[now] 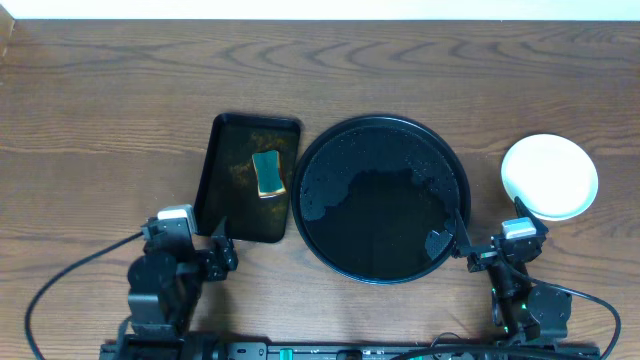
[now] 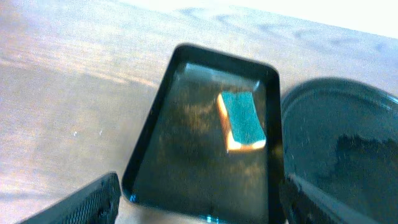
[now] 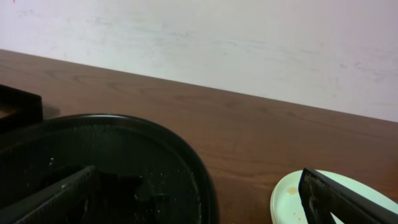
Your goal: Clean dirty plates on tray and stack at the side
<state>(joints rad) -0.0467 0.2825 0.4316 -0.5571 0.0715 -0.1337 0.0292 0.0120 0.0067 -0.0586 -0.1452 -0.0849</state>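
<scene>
Flanking the tray, sponge in rectangular tray, plates, left pincer, right pincer both released

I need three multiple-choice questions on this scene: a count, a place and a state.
1. How many plates lie on the large round glossy black tray? A none B one C three
2. Where is the green-topped yellow sponge? A on the wood B in the rectangular black tray C in a pincer
3. The right pincer is: A shut on a plate B shut on the sponge C open
Key: A, it holds only droplets; B, it lies inside that tray's rim; C, its fingers stand apart, nothing between.
</scene>
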